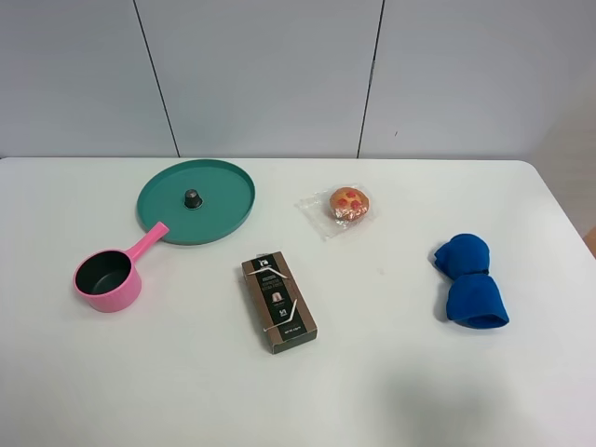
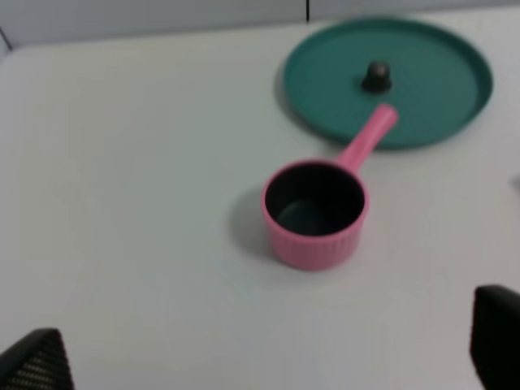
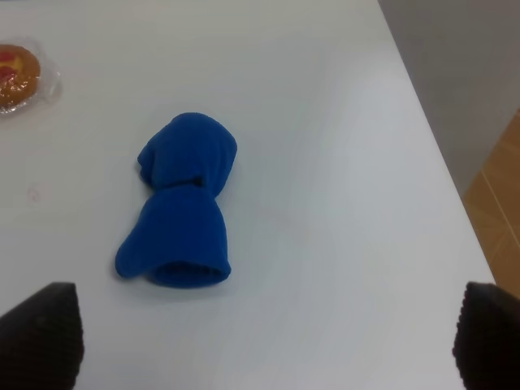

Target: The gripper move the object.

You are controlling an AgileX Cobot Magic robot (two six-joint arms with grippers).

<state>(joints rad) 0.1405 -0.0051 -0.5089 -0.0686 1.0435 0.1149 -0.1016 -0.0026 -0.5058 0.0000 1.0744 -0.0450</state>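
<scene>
The object, a tiny dark grey capsule [image 1: 192, 198], stands near the middle of a round green plate [image 1: 223, 191] at the back left of the white table. It also shows in the left wrist view [image 2: 376, 75] on the plate [image 2: 439, 81]. Neither arm shows in the exterior high view. My left gripper [image 2: 264, 357] is open and empty, with only its black fingertips [image 2: 32, 361] in view, well short of the capsule. My right gripper [image 3: 264, 341] is open and empty, its fingertips [image 3: 41, 333] wide apart, short of a blue cloth.
A pink saucepan [image 1: 107, 277] [image 2: 315, 213] sits in front of the plate, its handle resting on the rim. A brown capsule box [image 1: 278, 301] lies mid-table. A wrapped cookie [image 1: 349, 204] [image 3: 16, 75] lies behind it. The rolled blue cloth [image 1: 470, 280] [image 3: 183, 199] lies near the right table edge [image 3: 439, 171].
</scene>
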